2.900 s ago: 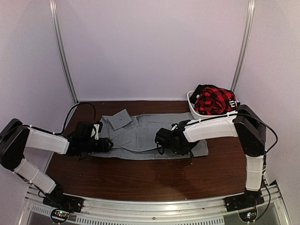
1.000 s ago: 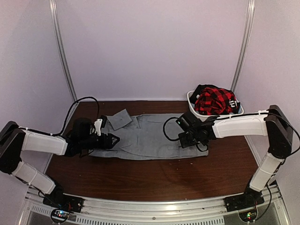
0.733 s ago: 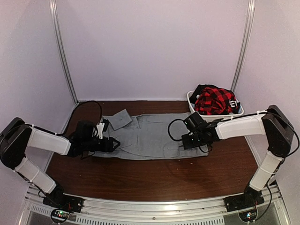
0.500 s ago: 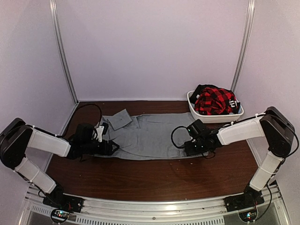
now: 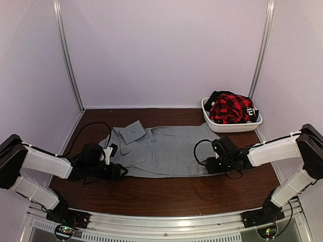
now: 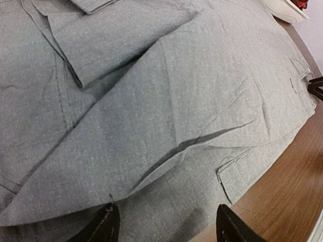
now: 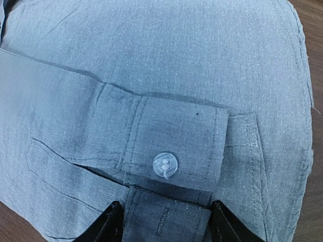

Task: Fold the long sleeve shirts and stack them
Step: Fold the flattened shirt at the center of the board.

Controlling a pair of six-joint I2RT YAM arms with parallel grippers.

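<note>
Top external view: the light-grey long sleeve shirt [image 5: 161, 151] lies spread flat on the brown table [image 5: 166, 194], stretched between the 2 grippers. The left gripper [image 5: 119, 171] sits low at the shirt's near-left edge and the right gripper [image 5: 209, 165] at its near-right edge. Beyond the right gripper, well apart from it, a white basket [image 5: 218, 126] holds a red plaid garment [image 5: 229, 108].

From the left wrist, the 2 fingers [image 6: 103, 227] stand apart, with creased grey cloth under and ahead of them and bare table off to their right. From the right wrist, the fingers [image 7: 108, 224] are also spread apart, clamping nothing. Just ahead of them lies a sleeve cuff [image 7: 192, 126] with 1 white button [image 7: 165, 165].
</note>
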